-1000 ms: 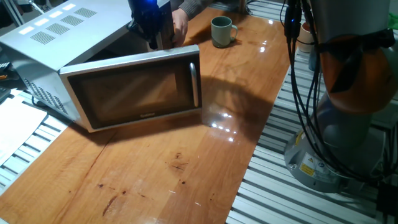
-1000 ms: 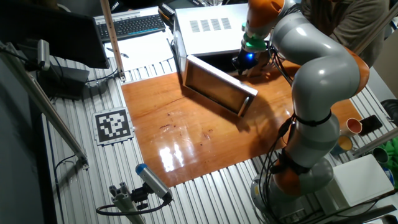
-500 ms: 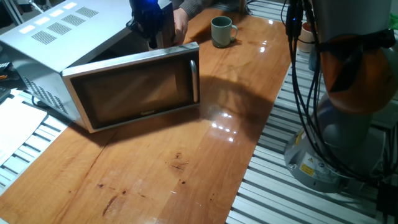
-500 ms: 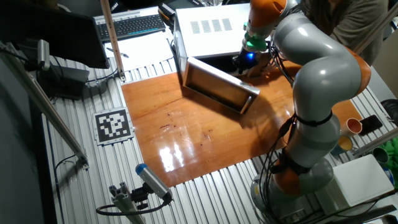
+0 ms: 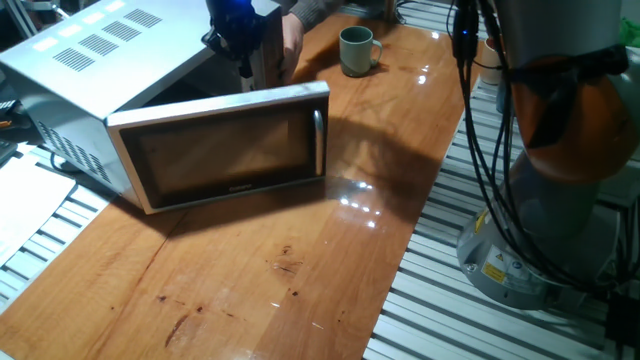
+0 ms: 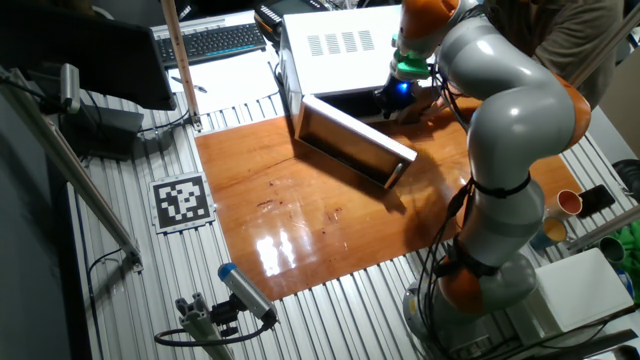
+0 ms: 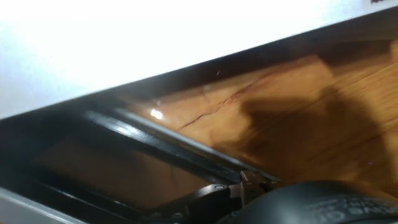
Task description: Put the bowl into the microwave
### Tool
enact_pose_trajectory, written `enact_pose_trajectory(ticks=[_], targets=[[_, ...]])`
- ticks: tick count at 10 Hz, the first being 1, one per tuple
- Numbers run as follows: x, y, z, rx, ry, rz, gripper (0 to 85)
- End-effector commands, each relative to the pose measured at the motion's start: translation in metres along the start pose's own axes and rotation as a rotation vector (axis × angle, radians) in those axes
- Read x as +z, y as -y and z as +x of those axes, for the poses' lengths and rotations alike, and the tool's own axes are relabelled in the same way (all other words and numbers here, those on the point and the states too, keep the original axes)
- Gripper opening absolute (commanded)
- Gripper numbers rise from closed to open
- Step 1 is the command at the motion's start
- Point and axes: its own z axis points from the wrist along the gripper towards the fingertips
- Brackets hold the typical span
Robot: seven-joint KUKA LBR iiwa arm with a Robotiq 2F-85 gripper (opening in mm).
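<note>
From one fixed view, the microwave (image 5: 130, 110) sits at the left of the wooden worktop (image 5: 300, 260), its dark glass door (image 5: 225, 150) swung open and facing the camera, silver handle (image 5: 319, 140) at the door's right edge. The bowl (image 5: 355, 51) stands upright on the worktop at about 1 o'clock from the door, well apart from the microwave, handle pointing right. The claw (image 5: 250, 62) hangs just behind the door's top edge, blue light glowing on the wrist above it; whether the fingers are apart or together cannot be told here. A person's hand (image 5: 290, 38) shows just right of it.

From the other fixed view, the arm (image 6: 510, 150) arches over from the right, the claw (image 6: 392, 100) low at the microwave (image 6: 340, 45) opening, beside the angled door (image 6: 350, 150). The bowl is hidden.

In the hand view, the door's dark frame (image 7: 155, 149) runs diagonally, bright microwave (image 7: 155, 43) wall at 12 o'clock, worktop (image 7: 298, 112) at 3 o'clock. Fingertips are not clearly visible.
</note>
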Motion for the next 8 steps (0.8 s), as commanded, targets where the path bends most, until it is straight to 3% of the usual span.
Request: enact_pose_trajectory(ticks=[1, 5, 8], targets=[[-0.0007, -0.0003, 0.0001, 0.014, -0.008, 0.000, 0.0], [-0.0007, -0.0003, 0.0001, 0.023, 0.013, 0.025, 0.0], [-0.0007, -0.0003, 0.0001, -0.007, -0.001, 0.033, 0.0]])
